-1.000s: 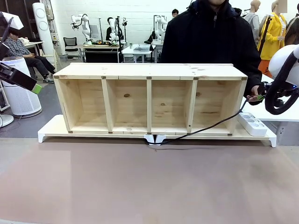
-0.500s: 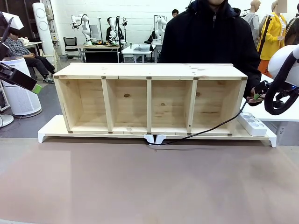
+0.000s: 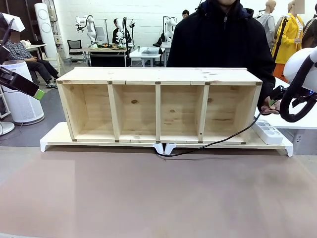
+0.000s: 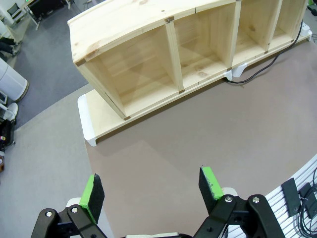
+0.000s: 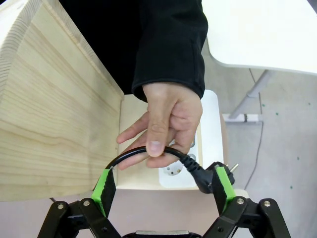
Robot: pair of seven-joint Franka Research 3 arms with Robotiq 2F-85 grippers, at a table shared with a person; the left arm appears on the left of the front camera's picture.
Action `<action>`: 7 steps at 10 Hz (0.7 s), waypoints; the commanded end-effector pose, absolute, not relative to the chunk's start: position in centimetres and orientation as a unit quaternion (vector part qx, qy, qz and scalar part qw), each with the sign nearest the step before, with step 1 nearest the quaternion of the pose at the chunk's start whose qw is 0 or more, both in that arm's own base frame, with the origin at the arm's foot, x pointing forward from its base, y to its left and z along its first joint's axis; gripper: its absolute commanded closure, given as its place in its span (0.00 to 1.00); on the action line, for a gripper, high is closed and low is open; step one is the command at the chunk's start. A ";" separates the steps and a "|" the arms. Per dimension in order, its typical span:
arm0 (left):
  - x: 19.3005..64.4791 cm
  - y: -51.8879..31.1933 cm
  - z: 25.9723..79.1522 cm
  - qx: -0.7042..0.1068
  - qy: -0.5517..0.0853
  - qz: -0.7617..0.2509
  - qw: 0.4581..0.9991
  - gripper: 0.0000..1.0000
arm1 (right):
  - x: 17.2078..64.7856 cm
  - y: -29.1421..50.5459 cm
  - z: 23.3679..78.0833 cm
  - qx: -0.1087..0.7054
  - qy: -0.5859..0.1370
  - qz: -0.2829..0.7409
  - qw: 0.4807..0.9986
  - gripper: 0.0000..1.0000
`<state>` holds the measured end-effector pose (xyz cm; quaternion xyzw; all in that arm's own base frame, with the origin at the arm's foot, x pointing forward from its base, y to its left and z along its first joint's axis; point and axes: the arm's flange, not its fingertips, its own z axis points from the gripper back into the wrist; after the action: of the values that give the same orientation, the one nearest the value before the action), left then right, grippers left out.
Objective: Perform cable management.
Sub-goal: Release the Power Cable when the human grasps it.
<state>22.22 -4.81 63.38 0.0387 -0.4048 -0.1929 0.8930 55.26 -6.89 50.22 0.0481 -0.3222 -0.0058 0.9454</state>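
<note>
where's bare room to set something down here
Free: the wide brown table in front of the wooden shelf, the shelf's four compartments and its top. Crowded: the shelf's right end, where the person's hand, cable, power strip and right tool meet.

White arm [image 3: 303, 62], green-padded black hand [image 5: 165, 191]

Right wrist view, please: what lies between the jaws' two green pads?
The cable, pinched by the person's hand, arches across there, its plug beside one pad.
</note>
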 end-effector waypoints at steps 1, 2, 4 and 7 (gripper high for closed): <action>22.4 -4.9 63.4 0.040 -0.409 -0.192 0.891 0.00 | 55.2 -7.1 50.3 0.048 -0.323 -0.009 0.945 0.00; 22.4 -4.9 63.4 0.040 -0.409 -0.192 0.891 0.00 | 55.2 -7.1 50.3 0.048 -0.323 -0.009 0.945 0.00; 22.4 -4.9 63.4 0.040 -0.409 -0.192 0.891 0.00 | 55.2 -7.1 50.3 0.048 -0.323 -0.009 0.945 0.00; 22.4 -4.9 63.4 0.040 -0.409 -0.192 0.891 0.00 | 55.2 -7.1 50.3 0.048 -0.323 -0.009 0.945 0.00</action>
<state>22.22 -4.81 63.38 0.0387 -0.4048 -0.1929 0.8930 55.26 -6.89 50.22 0.0481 -0.3222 -0.0059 0.9454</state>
